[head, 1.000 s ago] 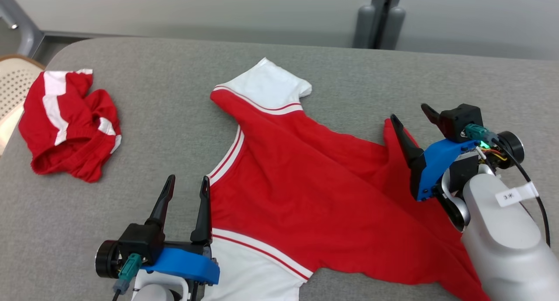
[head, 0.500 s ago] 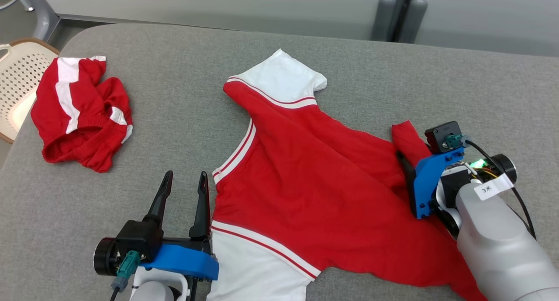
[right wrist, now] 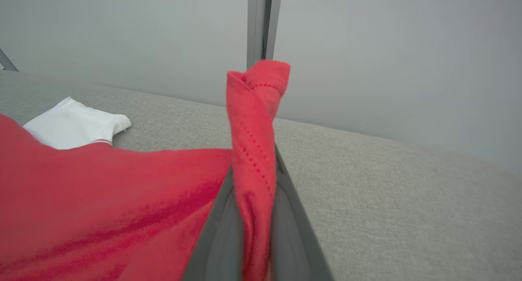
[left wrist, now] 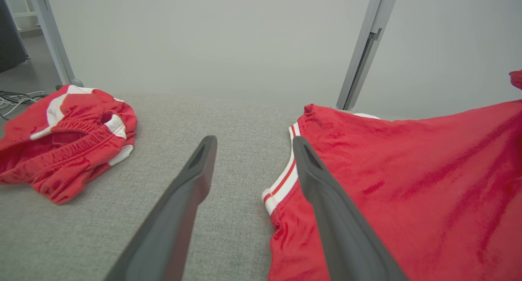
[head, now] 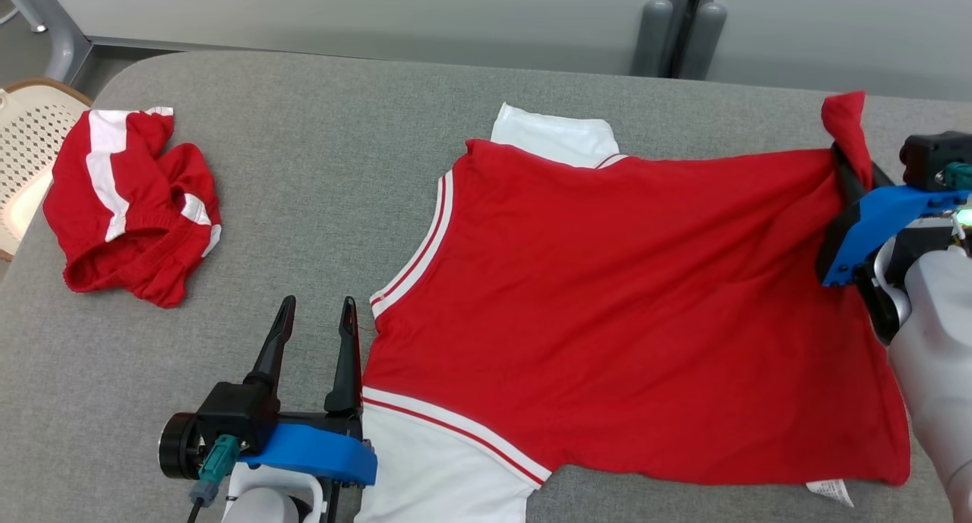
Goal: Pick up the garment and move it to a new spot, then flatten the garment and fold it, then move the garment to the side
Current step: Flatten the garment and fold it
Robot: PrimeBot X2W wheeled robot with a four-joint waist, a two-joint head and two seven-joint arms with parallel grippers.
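The red shirt (head: 607,295) lies in the middle of the grey worktop (head: 304,166), front side up and already mostly spread out, so I judge that the flattening step is in progress and not finished. The right hand (head: 844,157) is pressed together on one corner (head: 847,117) of the bottom hem and holds it a little above the worktop, with the cloth pulled tight towards it. The left hand (head: 319,303) is spread and holds nothing; one of its fingers rests just beside the collar edge. The folding and the move to the side are not yet done. Whether the shirt is already at its new spot I cannot judge. A second red and white piece, probably shorts (head: 129,204), lies crumpled well apart at the left, near a white basket (head: 30,143). The far sleeve (head: 554,136) is partly hidden behind the body of the shirt. The near sleeve (head: 433,470) is cut off by the bottom edge of the head view. The right arm covers part of the hem, and in the right wrist view the cloth hides the fingertips.
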